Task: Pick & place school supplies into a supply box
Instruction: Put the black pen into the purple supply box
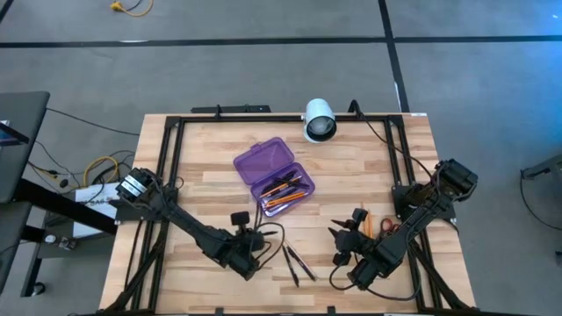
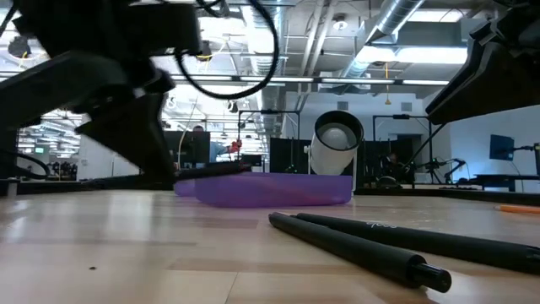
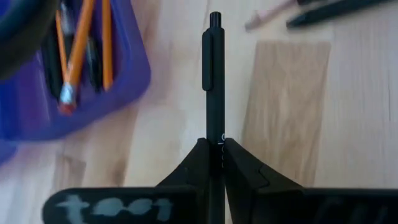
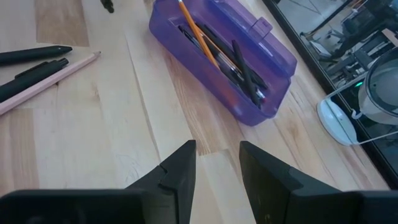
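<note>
Gripping a black pen (image 3: pixel 215 81) tight, your left gripper (image 3: pixel 216 152) sits near the purple supply box (image 1: pixel 274 175), while your right gripper (image 4: pixel 217 163) hangs parted, holding nothing.

The pale butcher-block wooden table (image 1: pixel 211 184) carried an open translucent purple plastic pencil case (image 1: pixel 274 175) near its middle, with orange pencils and black pens inside. A white cylindrical lamp (image 1: pixel 319 121) stood at the far edge. Two black pens (image 1: pixel 293 262) lay on the near part, and orange-red-handled scissors (image 1: pixel 386 226) lay toward the right.
</note>
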You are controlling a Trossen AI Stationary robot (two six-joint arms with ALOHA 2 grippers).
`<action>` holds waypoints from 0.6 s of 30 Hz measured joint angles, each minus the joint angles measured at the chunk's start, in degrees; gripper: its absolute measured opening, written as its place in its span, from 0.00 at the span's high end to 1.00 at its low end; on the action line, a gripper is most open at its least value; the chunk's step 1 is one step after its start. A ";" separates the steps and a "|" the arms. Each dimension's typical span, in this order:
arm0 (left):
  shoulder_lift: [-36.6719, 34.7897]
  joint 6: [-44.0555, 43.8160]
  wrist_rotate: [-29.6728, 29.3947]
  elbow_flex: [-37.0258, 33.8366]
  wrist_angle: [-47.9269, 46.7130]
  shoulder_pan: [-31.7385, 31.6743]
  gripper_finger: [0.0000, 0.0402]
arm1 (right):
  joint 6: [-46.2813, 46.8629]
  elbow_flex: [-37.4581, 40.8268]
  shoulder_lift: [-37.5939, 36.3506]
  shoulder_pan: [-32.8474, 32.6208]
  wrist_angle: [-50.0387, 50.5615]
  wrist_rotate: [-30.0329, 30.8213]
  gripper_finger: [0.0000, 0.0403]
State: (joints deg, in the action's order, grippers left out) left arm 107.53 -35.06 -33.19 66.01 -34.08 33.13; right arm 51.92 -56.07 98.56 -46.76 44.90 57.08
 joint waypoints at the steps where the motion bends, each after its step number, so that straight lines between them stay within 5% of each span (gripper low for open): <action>1: 0.00 0.91 -0.39 0.59 0.02 -0.19 0.97 | 0.00 0.00 0.00 0.00 0.13 0.00 0.71; 18: -0.17 16.45 -3.10 4.82 3.75 -14.85 0.97 | 0.12 0.00 0.00 0.00 0.08 -0.02 0.71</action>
State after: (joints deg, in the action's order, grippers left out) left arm 107.35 -18.61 -36.29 70.83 -30.33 18.28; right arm 52.05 -56.07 98.56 -46.76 44.98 57.06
